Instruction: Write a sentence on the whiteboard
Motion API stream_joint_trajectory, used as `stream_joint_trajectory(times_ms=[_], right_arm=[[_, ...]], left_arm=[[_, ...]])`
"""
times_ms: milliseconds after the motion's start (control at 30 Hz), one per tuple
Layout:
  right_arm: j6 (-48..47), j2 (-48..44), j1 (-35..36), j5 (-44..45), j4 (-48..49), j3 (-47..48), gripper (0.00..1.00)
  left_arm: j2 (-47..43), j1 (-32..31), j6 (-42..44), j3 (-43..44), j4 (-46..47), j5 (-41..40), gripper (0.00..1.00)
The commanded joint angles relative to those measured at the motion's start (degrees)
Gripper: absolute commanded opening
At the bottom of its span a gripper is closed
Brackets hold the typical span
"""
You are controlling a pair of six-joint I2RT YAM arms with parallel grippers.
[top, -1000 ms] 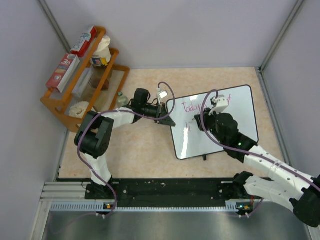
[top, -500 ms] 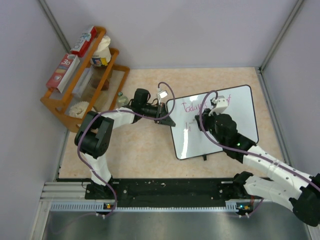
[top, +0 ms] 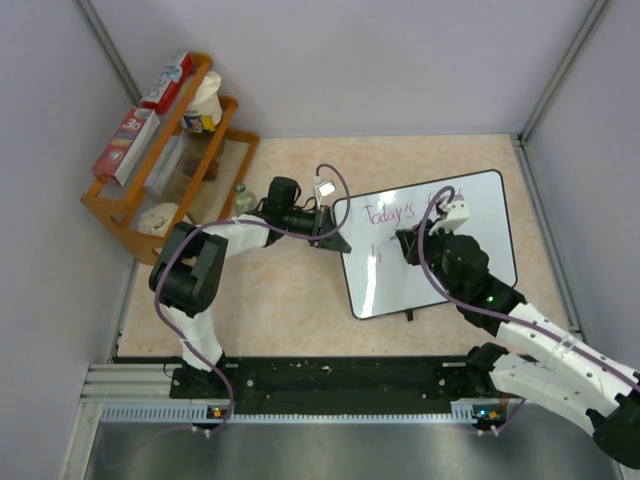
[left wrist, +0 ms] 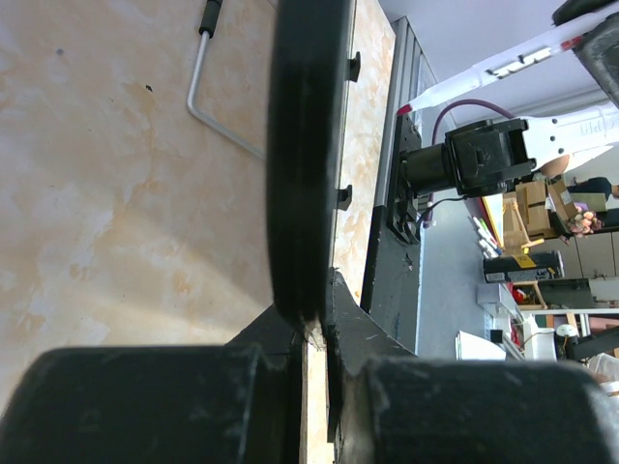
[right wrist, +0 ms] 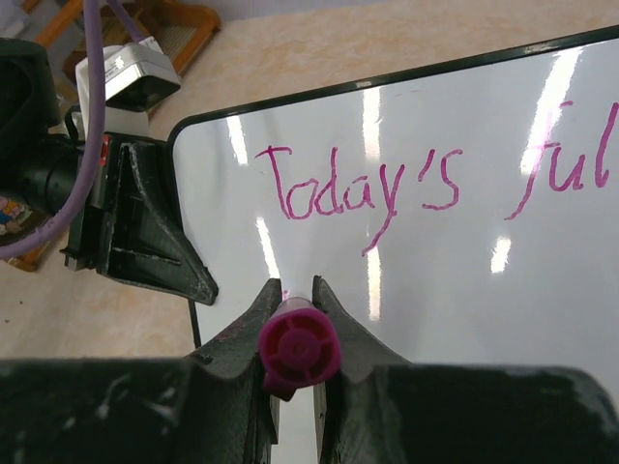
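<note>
The whiteboard (top: 492,222) stands tilted on the table, glossy white with a thin black frame. Pink cursive on it, the sentence (right wrist: 363,184), reads "Today's ful", and a few short strokes (top: 378,252) sit on a lower line. My left gripper (top: 337,240) is shut on the board's left edge, which shows as a black frame (left wrist: 302,145) between its fingertips (left wrist: 317,324). My right gripper (right wrist: 296,290) is shut on a pink marker (right wrist: 298,350). The marker points at the board below "Today's", and its tip is visible.
A wooden rack (top: 120,215) with boxes and a cup stands at the back left. A small bottle (top: 240,196) sits next to it. The board's wire foot (left wrist: 215,97) rests on the beige tabletop. Grey walls close in on three sides.
My right wrist has swung to the right over the board, uncovering the end of "Today's". The left arm and the board have not moved.
</note>
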Motion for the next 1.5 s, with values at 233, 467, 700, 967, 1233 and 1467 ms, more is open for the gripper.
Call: stream_joint_trajectory(times_ms=[233,467,700,967,1233,1467], right_arm=[[1.3,-1.0,0.3,2.6,-1.5,-1.7,0.0],[1.4,0.5,0.4,3.7,-1.4,-2.2,0.0],[1.7,1.2,0.4,2.8,-0.6,-2.7,0.0],[1.3,1.4,0.4,0.4,-1.4,-3.7,0.0],[1.3,0.4,0.4,-0.4,-3.9,-5.0,0.0],[1.3,-0.7,0.4,0.3,-4.6,-5.7,0.0]], left_arm=[[-0.9,-1.4,6.2,-1.6,-3.7,1.0,0.0],[-0.9,-1.4,6.1,-1.7,-3.5,1.1,0.0],[-0.8,-1.4,6.1,-1.6,-3.5,1.1,0.0],[-0.9,-1.4,6.1,-1.7,-3.6,1.1,0.0],[-0.9,-1.4,6.0,-1.7,-3.6,1.1,0.0],[-0.9,-1.4,6.0,-1.6,-3.5,1.1,0.0]])
